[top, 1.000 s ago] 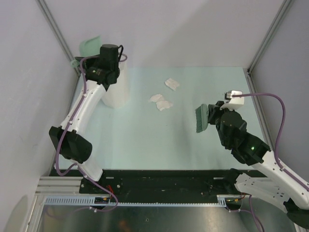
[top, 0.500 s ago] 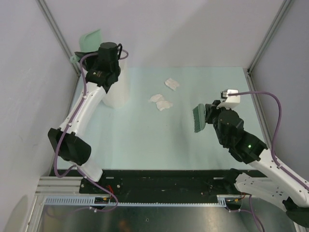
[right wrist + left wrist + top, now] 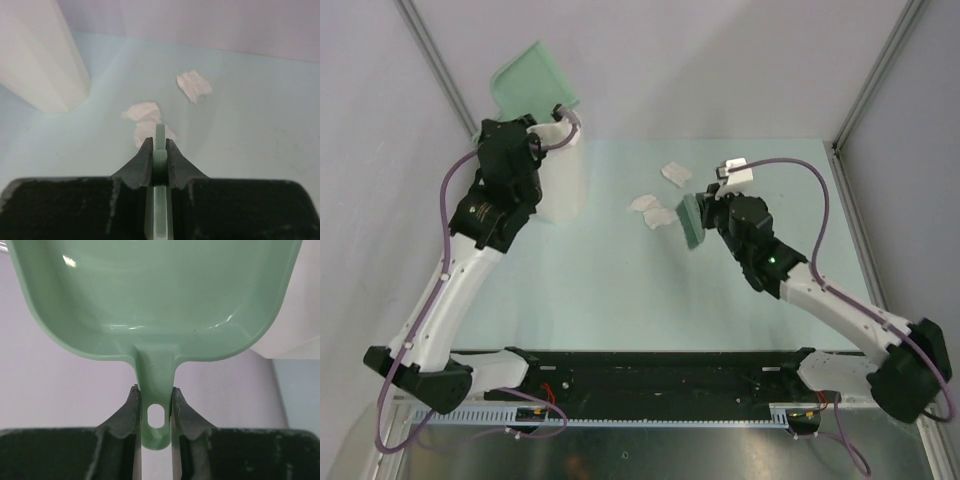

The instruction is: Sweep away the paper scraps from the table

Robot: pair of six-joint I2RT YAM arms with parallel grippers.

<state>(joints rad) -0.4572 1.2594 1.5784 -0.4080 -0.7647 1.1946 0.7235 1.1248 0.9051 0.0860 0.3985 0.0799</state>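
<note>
Three white paper scraps lie mid-table: one further back (image 3: pixel 675 173) and two close together (image 3: pixel 642 203) (image 3: pixel 660 217). In the right wrist view they lie just ahead of the fingers (image 3: pixel 194 85) (image 3: pixel 141 111). My right gripper (image 3: pixel 706 212) (image 3: pixel 159 147) is shut on a green brush (image 3: pixel 688 221), whose head is right beside the nearest scrap. My left gripper (image 3: pixel 534 128) (image 3: pixel 156 410) is shut on the handle of a green dustpan (image 3: pixel 532 82) (image 3: pixel 155 295), held up at the back left, above the mint-green table (image 3: pixel 620 290).
A tall white faceted bin (image 3: pixel 564 190) (image 3: pixel 40 60) stands at the back left, partly hidden by the left arm. Grey walls and metal rails (image 3: pixel 438 60) edge the table. A black rail (image 3: pixel 660 370) runs along the front.
My right arm has swung left with the brush, from the right side to beside the scraps. My left arm has shifted left and lifted the dustpan higher towards the back wall.
</note>
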